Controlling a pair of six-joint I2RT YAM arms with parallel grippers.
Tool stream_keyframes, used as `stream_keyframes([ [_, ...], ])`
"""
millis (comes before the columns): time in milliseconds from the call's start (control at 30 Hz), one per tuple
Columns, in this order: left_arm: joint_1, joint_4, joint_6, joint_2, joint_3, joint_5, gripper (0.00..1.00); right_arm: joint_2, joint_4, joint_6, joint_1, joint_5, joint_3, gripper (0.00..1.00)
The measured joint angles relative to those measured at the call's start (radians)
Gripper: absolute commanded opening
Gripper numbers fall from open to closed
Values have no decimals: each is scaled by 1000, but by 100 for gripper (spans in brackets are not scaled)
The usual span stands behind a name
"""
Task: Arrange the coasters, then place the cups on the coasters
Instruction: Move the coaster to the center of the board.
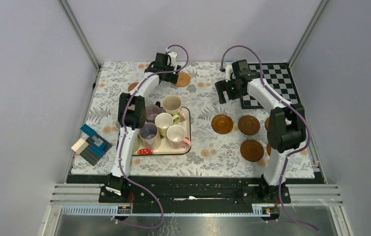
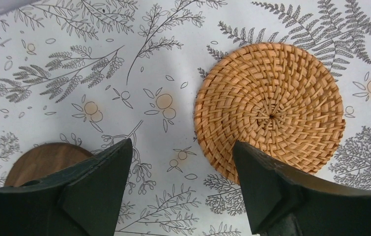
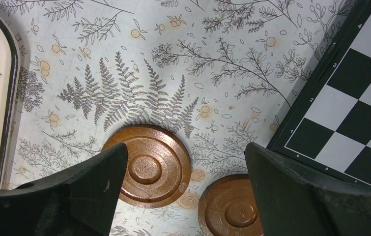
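Left gripper [image 2: 181,147]: jaws apart, empty, over the woven coaster [image 2: 270,113] edge
Right gripper [image 3: 185,147]: spread wide, empty, above a ringed wooden coaster [image 3: 146,166]
Cups [image 1: 164,123]: perhaps five, partly hidden, on the tray [image 1: 166,151]

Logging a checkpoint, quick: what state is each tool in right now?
Left tool: open, holding nothing; woven coaster lies just ahead.
Right tool: open, holding nothing; wooden coaster lies ahead.

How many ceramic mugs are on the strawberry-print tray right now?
5, all on the cream strawberry-print rectangular tray: cream mug back right, back purple mug back left, green mug centre, front purple mug front left, pink mug front right. The left arm may hide others.
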Motion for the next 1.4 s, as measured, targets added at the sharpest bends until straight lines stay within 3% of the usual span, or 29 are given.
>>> stream_keyframes([
  [200, -4, -21, 77, -16, -22, 89, 82, 0, -1, 0, -6, -1, 0, 94],
  [433, -16, -193, 128, -53, -43, 276, 83, 2, -23, 0, -11, -10, 14, 92],
  [600, -23, -275, 130, -74, -49, 388, 90, 11, -27, 4, -12, -47, 58, 89],
  [967, 36, -169, -106, -135, -55, 444, 93, 166, 19, 64, 19, -94, 213, 88],
  [1100, 93, -140, -153, -227, -74, 441, 94, 257, 56, 93, 76, -38, 313, 90],
  [1400, 212, -91, -195, -568, -301, 439, 99, 470, 115, 114, 192, 62, 532, 90],
])
